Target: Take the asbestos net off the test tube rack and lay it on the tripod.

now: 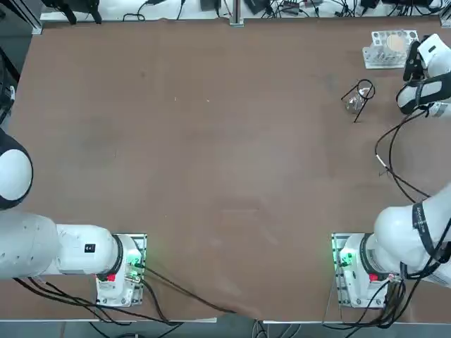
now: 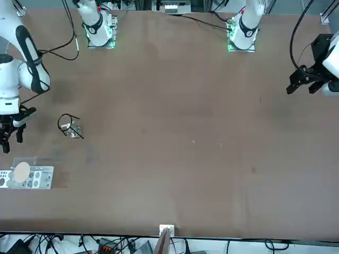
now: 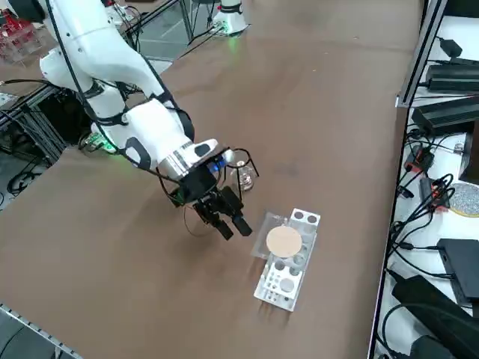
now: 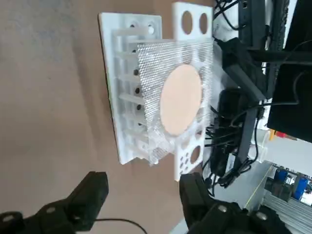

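The asbestos net [image 4: 179, 98], grey mesh with a pale round disc, lies flat on top of the white test tube rack [image 4: 122, 73]. Both sit at the table's far right corner, net [image 1: 394, 44] on rack [image 1: 373, 56]. The black wire tripod [image 1: 360, 94] stands a short way nearer, apart from the rack. My right gripper [image 3: 229, 221] hangs open above the table beside the rack [image 3: 281, 288], between it and the tripod [image 3: 241, 161]. Nothing is between its black fingers [image 4: 92, 192]. The net [image 3: 284, 241] is untouched.
A small clear glass object [image 1: 353, 104] sits at the tripod's feet. The table's far edge runs just behind the rack, with cables and black boxes [image 3: 449, 112] beyond it. A black cable [image 1: 394, 151] trails from my right arm over the table.
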Motion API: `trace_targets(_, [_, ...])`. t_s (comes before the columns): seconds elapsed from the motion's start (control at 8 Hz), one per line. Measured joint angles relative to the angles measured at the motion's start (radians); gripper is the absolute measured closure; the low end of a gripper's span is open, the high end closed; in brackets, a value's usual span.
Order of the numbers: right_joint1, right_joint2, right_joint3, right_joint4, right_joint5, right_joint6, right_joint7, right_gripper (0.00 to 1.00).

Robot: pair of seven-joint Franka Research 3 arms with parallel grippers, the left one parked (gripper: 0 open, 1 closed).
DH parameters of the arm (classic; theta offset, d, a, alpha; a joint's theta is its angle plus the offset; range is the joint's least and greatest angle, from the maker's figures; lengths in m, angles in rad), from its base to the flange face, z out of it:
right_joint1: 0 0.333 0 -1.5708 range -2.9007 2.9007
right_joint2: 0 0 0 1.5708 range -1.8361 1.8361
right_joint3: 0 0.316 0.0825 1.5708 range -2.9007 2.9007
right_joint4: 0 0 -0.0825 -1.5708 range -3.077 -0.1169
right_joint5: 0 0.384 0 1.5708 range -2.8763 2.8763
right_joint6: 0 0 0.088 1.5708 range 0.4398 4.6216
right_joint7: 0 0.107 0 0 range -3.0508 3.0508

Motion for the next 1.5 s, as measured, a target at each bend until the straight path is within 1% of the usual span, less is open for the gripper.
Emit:
trace_targets(0.25, [0.0,0.042,0.002,0.035,-0.004,0.001,-0.001,0.11])
trace_targets(0.62, [0.001,0.058,0.013,0.054,-0.005,0.001,-0.002,0.15])
trace_targets(1.0, [0.001,0.08,0.039,0.09,-0.006,0.001,-0.002,0.22])
trace_targets(1.12, [0.002,0.094,0.045,0.105,-0.006,0.001,-0.002,0.22])
trace_targets(1.25, [0.002,0.103,0.053,0.115,-0.006,0.001,-0.002,0.28])
trace_targets(1.38, [0.002,0.109,0.058,0.121,-0.006,0.001,-0.002,0.3])
trace_targets(1.5, [0.002,0.114,0.059,0.122,-0.006,0.001,-0.002,0.37])
